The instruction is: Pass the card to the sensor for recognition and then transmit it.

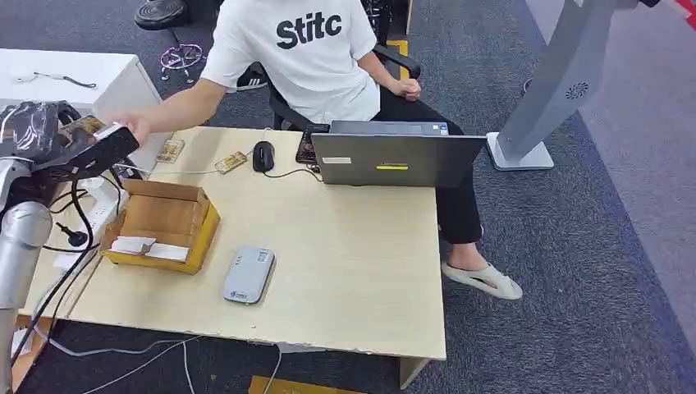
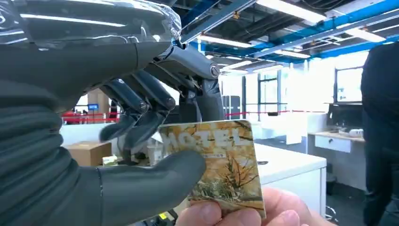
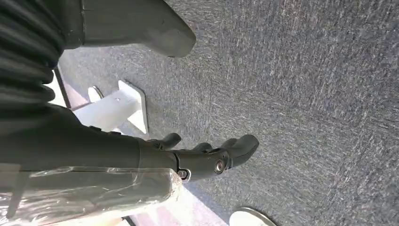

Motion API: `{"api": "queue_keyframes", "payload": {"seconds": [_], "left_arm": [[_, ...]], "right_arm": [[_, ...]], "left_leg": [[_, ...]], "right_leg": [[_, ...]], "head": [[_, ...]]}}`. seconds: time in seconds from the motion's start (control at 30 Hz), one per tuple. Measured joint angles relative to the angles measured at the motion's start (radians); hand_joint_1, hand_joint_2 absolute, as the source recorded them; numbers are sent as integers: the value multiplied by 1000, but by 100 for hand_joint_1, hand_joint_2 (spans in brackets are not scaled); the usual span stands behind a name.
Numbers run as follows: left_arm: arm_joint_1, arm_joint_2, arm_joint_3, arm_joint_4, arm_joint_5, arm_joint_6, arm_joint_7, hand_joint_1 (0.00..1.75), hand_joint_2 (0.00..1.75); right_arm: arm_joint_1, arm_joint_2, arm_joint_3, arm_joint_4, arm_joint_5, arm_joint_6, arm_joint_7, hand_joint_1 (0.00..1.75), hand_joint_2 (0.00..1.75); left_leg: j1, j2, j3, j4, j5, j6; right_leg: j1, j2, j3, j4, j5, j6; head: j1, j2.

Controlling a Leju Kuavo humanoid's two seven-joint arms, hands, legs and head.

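My left hand (image 1: 90, 148) is raised at the table's far left edge. In the left wrist view it (image 2: 136, 155) is open, with a yellow-brown card (image 2: 230, 160) printed "MOTEL" between the thumb and the dark fingers behind. A seated person's fingers (image 2: 226, 214) grip the card's lower edge, with that arm stretched toward my hand (image 1: 135, 127). The grey-white card sensor (image 1: 248, 274) lies flat near the table's front edge. My right hand (image 3: 202, 157) hangs over dark carpet with nothing in it, fingers apart from the thumb.
A cardboard box (image 1: 164, 226) with white slips stands left of the sensor. A laptop (image 1: 394, 156), a black mouse (image 1: 263, 156) and two loose cards (image 1: 171, 150) lie along the far side. A white stand (image 1: 558, 90) rises at the right on the carpet.
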Motion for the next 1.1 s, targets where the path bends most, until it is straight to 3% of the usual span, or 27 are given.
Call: {"api": "queue_keyframes", "payload": {"seconds": [0.27, 0.47, 0.67, 0.8, 0.93, 1.1], "left_arm": [[62, 0, 28, 0, 38, 108, -8, 0, 175], [203, 0, 130, -68, 101, 202, -56, 0, 175], [338, -10, 229, -151, 136, 254, -102, 0, 175], [472, -52, 329, -244, 278, 350, -199, 0, 175], [650, -151, 461, -358, 396, 402, -326, 0, 175], [738, -219, 550, -422, 410, 396, -355, 0, 175]], "right_arm": [[0, 0, 0, 0, -1, -2, 3, 0, 175], [0, 0, -1, 0, -3, -3, 3, 0, 175], [1, 0, -6, 0, -15, -8, -1, 0, 175], [1, 0, -12, 0, -23, -17, -5, 0, 175], [2, 0, -24, 2, -36, -30, -12, 0, 175], [2, 0, -35, 3, -38, -33, -13, 0, 175]], "left_leg": [[0, 1, 0, 0, 0, 0], [0, 1, -1, 0, 0, 0], [0, 2, -2, 0, 0, 0], [-1, 4, -1, 0, -1, 0], [-1, 5, -2, -1, -2, 2], [-1, 1, -3, -1, -3, 1]], "right_leg": [[0, 1, 0, 0, 0, 0], [0, 1, -1, 0, 0, 0], [0, 2, -1, 0, 0, 0], [-1, 4, -2, 0, 0, 0], [-1, 5, -3, 0, -1, 0], [-1, 1, -3, -1, -1, 1]], "head": [[0, 0], [0, 0], [0, 0], [0, 0], [0, 0], [0, 0]]}}
